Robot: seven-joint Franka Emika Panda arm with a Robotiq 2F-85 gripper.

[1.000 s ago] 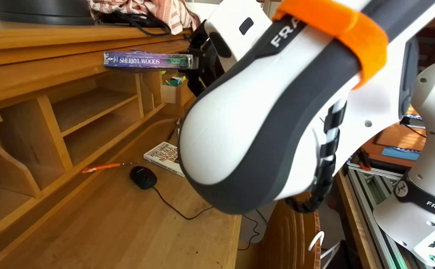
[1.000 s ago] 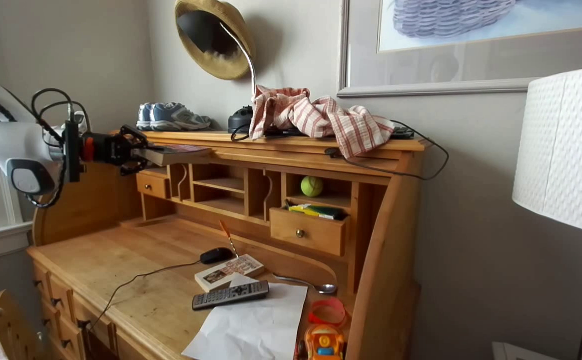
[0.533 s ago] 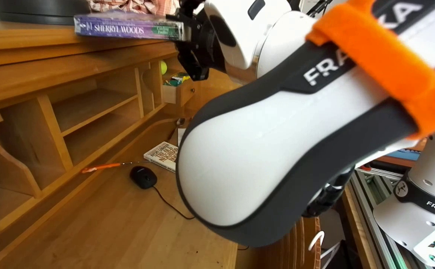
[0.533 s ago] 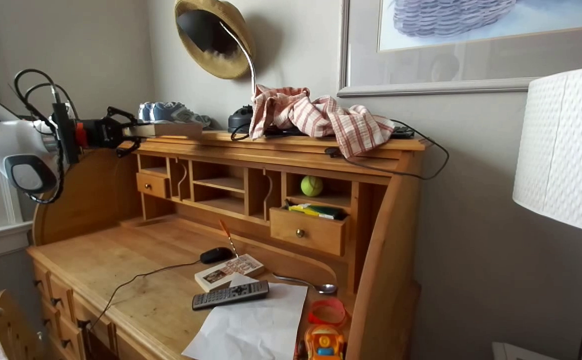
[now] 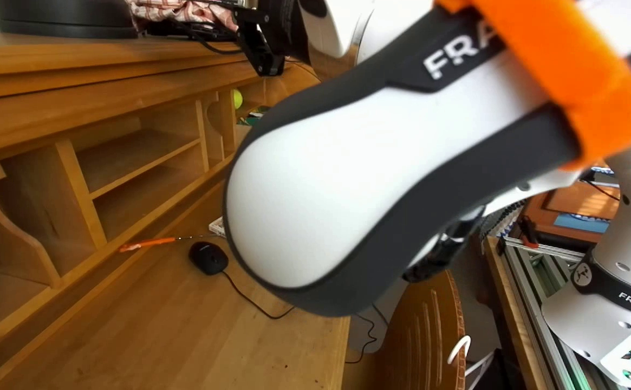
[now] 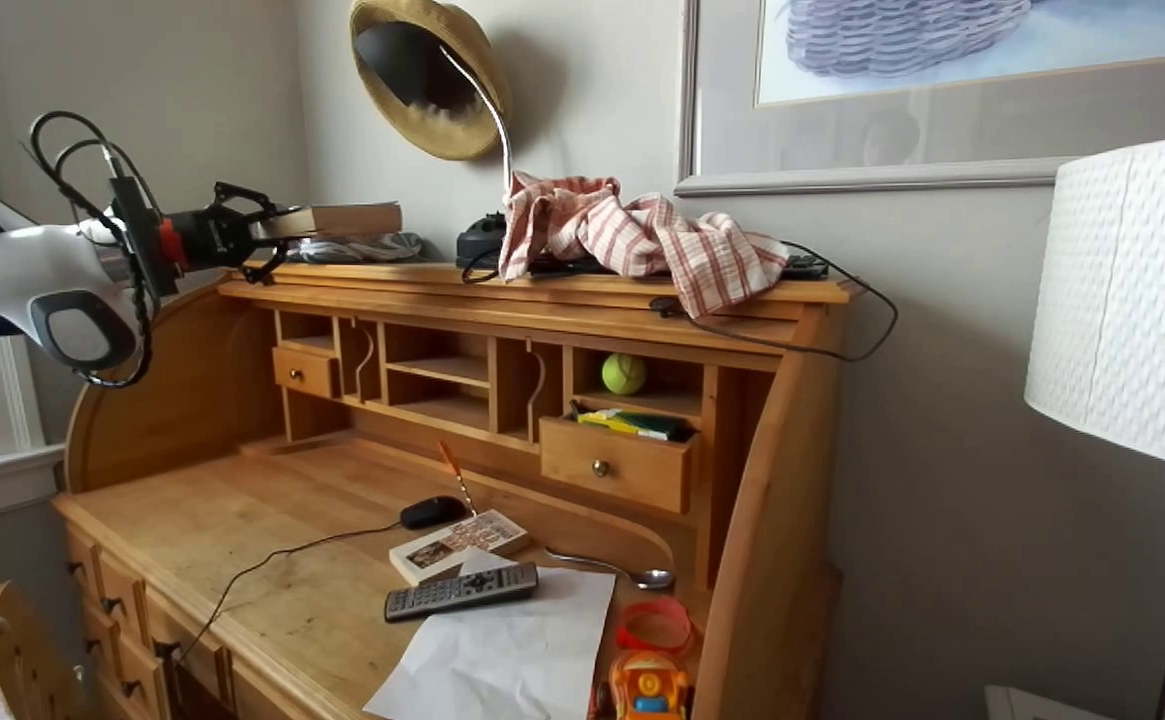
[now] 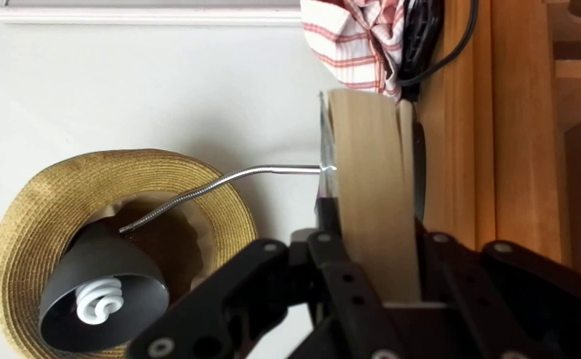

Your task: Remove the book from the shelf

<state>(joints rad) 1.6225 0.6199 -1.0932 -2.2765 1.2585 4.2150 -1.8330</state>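
My gripper (image 7: 374, 222) is shut on the book (image 7: 372, 164), with one finger along each cover. In the wrist view the book shows its cream page edges and a sliver of shiny, purplish cover. In an exterior view the book (image 6: 352, 218) is held roughly level by my gripper (image 6: 270, 235), above the top of the shelf and in front of the shoes. The book is out of view over the top edge in the other picture from outside, where only part of my gripper shows. The shelf is the wooden hutch with open cubbyholes (image 6: 532, 308), also seen here (image 5: 98, 108).
Grey shoes (image 6: 352, 246), a lamp base (image 6: 482, 238) and a striped cloth (image 6: 642, 235) with a cable lie on the hutch top. A hat (image 7: 120, 169) and lamp head (image 7: 103, 294) are at the wall. A mouse (image 6: 432, 511), cream book (image 6: 459, 545) and remote (image 6: 462, 590) lie on the desk.
My gripper has carried the book upward, from about the hutch's top front edge to above it. The book has left the top of an exterior view. The grip stays shut.
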